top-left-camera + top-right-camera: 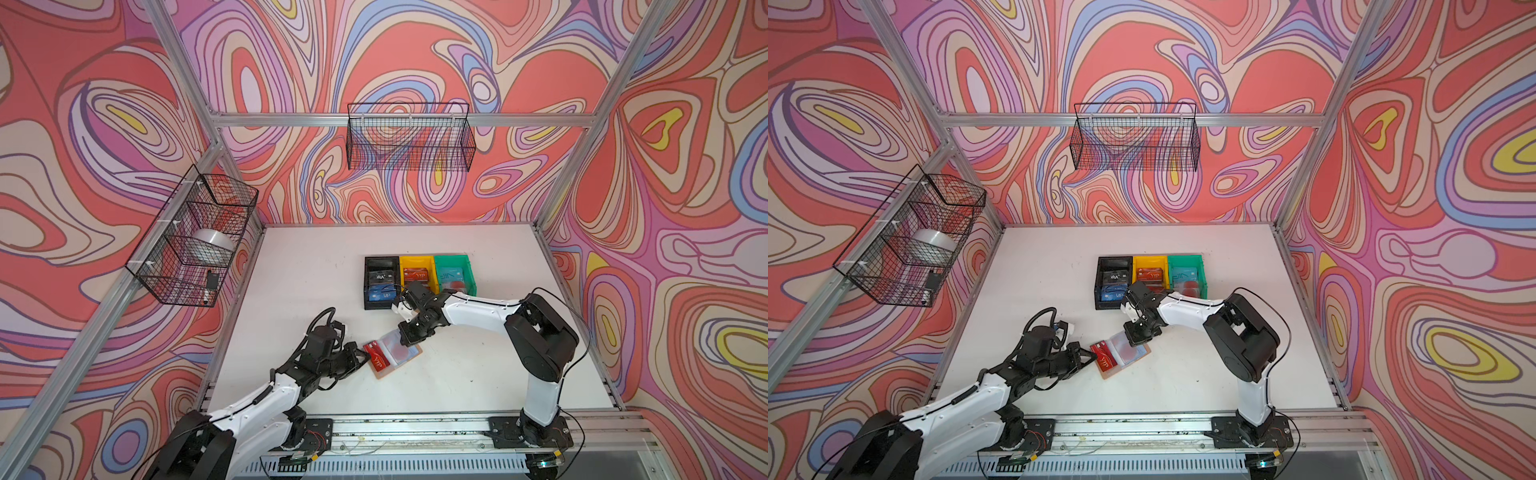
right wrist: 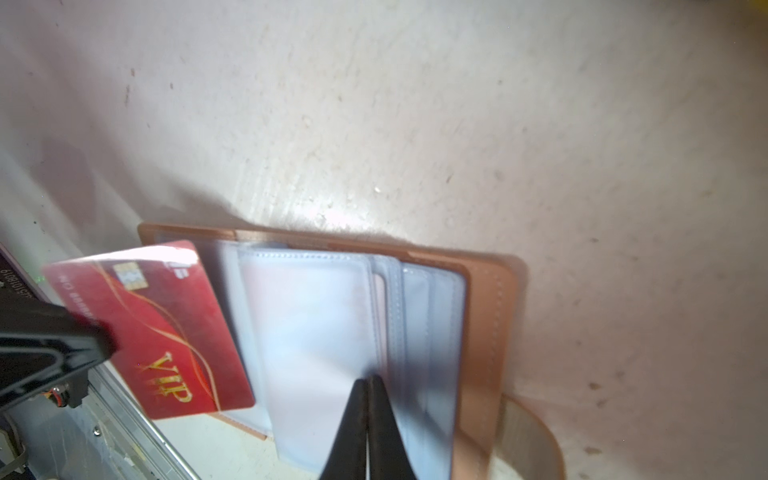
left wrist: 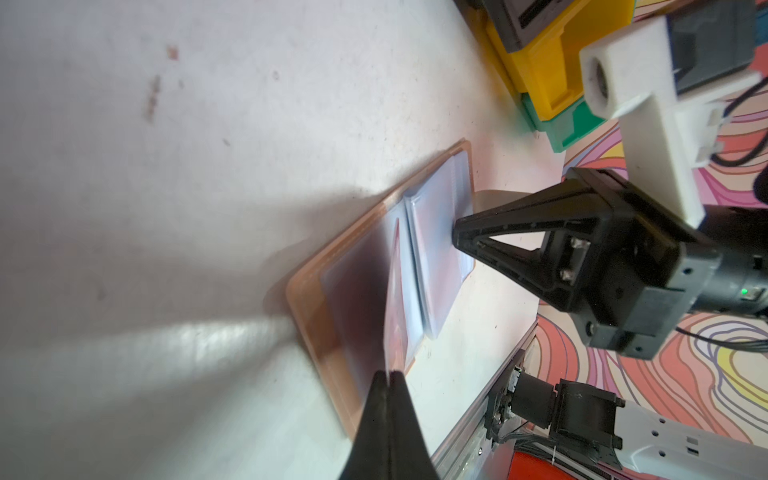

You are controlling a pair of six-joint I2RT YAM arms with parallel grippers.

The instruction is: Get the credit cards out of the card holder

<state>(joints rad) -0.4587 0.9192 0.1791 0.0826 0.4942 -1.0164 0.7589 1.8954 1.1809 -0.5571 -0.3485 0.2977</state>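
Two grippers meet at the tan holder [image 2: 490, 316], which lies open on the table [image 1: 457, 374]. The left gripper [image 3: 388, 376] is clamped on a red card [image 2: 166, 328] tilted over one page. The right gripper [image 2: 368, 380], jaws together, presses its tips on the clear sleeves [image 2: 316, 324].

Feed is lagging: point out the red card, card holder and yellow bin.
red card [image 2: 162, 332], right wrist view, middle of its face
card holder [image 2: 490, 324], right wrist view, tan stitched cover
yellow bin [image 1: 417, 258], in a top view, far rim
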